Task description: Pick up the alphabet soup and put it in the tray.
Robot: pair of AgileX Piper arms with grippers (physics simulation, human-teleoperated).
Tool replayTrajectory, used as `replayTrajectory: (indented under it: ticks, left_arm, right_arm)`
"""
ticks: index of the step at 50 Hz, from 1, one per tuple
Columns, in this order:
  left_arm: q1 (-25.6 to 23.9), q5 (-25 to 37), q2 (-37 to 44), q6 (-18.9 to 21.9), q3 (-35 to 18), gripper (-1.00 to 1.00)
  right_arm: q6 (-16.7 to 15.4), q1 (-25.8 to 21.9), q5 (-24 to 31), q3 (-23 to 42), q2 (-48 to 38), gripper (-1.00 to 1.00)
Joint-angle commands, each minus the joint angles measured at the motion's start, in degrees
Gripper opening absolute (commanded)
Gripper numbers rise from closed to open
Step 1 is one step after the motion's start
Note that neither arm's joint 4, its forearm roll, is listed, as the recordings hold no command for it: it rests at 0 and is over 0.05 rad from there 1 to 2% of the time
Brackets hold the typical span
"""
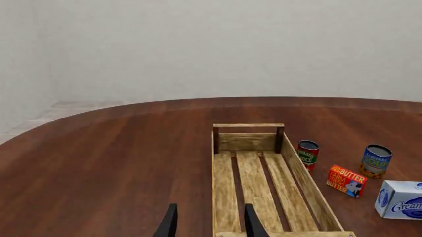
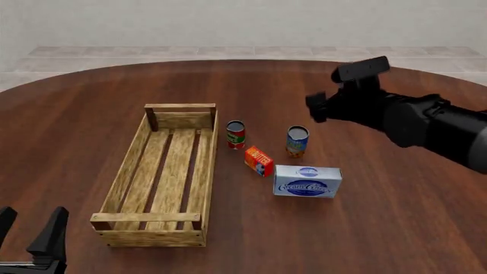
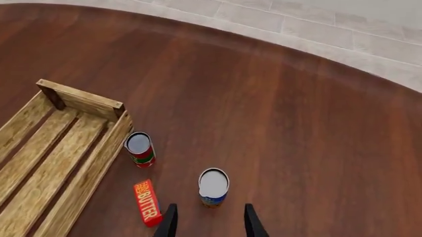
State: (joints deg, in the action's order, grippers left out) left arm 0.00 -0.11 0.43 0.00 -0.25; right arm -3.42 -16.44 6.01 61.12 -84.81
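Note:
The alphabet soup (image 2: 297, 141), a blue and orange-yellow can with a silver top, stands upright on the table right of the tray (image 2: 180, 107). It also shows in the right wrist view (image 3: 214, 187) and the left wrist view (image 1: 376, 160). My right gripper (image 3: 209, 224) is open and empty, hovering above the can, which shows just ahead of its fingertips. In the front view the right gripper (image 2: 318, 108) is above and slightly behind the can. My left gripper (image 2: 29, 225) is open and empty at the near left, by the tray's near end (image 1: 248, 126).
A red-and-green can (image 2: 236, 135) stands next to the tray's right wall. An orange-red butter box (image 2: 259, 161) lies between the cans, nearer me. A white and blue cream cheese box (image 2: 307, 181) lies in front of the soup. The tray (image 3: 79, 100) holds nothing.

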Motion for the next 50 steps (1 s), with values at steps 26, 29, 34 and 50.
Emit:
replayTrajectory:
  ticks: [26, 29, 34, 50]
  left_arm:
    - [0.0, 0.0, 0.0, 0.0, 0.0, 1.0]
    - [0.0, 0.0, 0.0, 0.0, 0.0, 1.0]
    - [0.0, 0.0, 0.0, 0.0, 0.0, 1.0]
    - [0.0, 0.0, 0.0, 0.0, 0.0, 1.0]
  right_arm:
    - [-0.7, 2.3, 1.7, 8.5, -9.6, 1.0]
    - [-0.9, 2.3, 1.6, 8.7, -10.5, 1.0]
    - [-1.4, 1.9, 1.4, 9.2, -12.4, 1.0]
    - [-2.0, 1.7, 0.7, 10.5, -16.0, 1.0]
